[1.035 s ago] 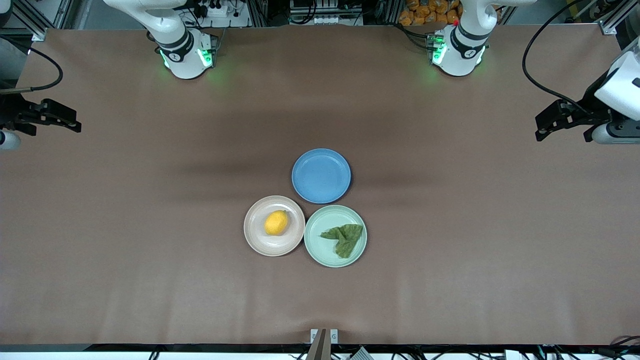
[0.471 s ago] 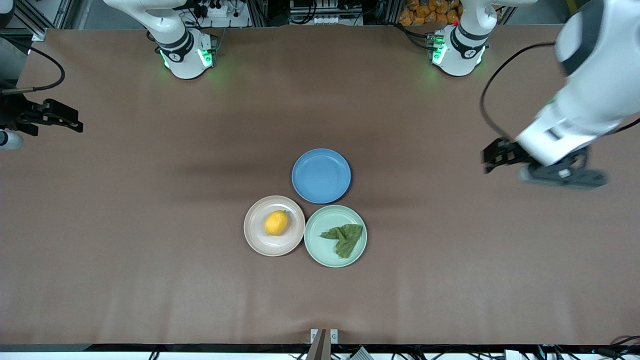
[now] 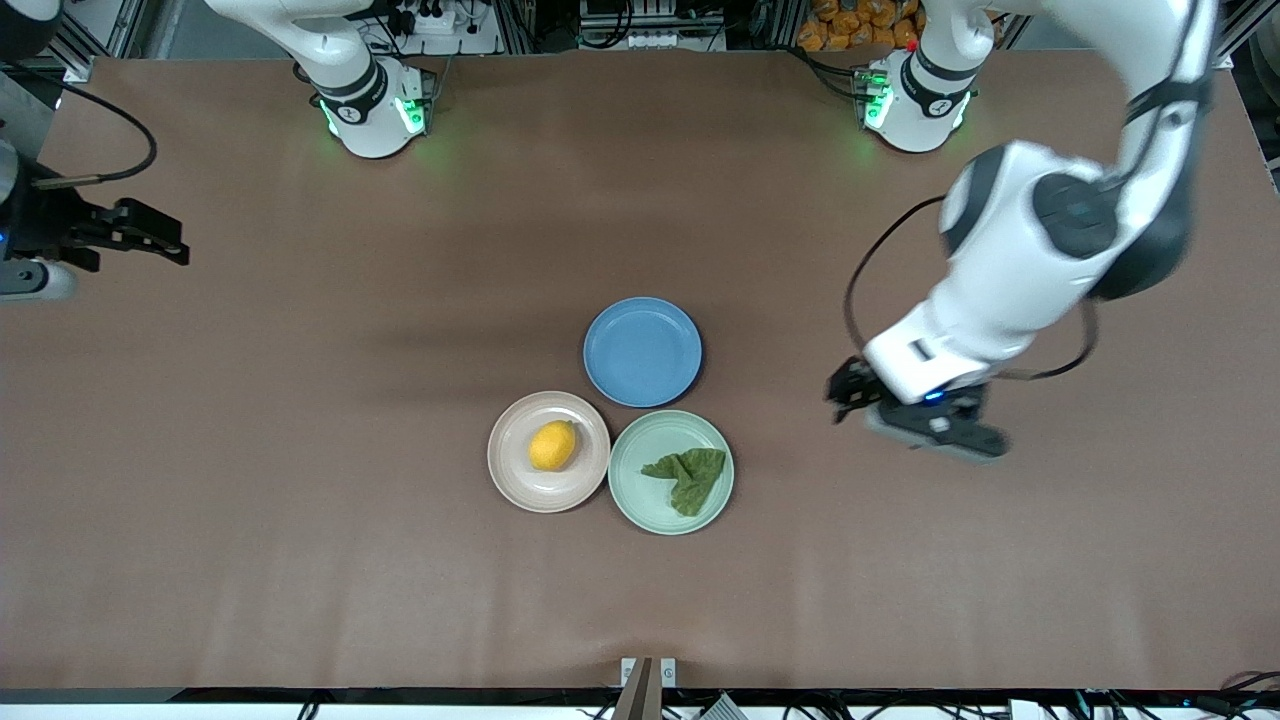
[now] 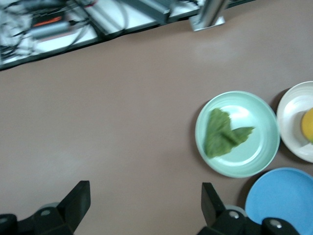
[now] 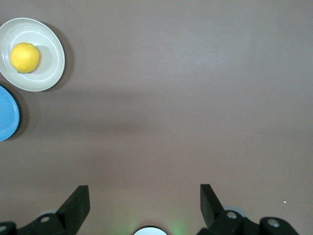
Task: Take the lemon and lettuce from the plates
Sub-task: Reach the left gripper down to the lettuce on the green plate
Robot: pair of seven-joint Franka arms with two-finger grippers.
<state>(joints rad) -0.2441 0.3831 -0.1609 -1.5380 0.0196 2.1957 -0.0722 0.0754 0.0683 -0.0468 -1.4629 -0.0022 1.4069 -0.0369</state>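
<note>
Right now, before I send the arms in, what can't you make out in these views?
- Left gripper, front view: mostly hidden under its own wrist and blurred.
- Lemon, left wrist view: cut off by the picture's edge.
- Blue plate, right wrist view: cut off by the edge; lettuce is out of that view.
- Right gripper, front view: its arm runs off the edge.

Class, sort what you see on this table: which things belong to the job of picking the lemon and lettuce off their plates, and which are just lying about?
Part of the job:
- lemon on the beige-pink plate
- lettuce on the mint green plate
- left gripper, jaws open, over bare table
- right gripper, jaws open, waiting at its end

Just lying about:
- blue plate, nothing on it
</note>
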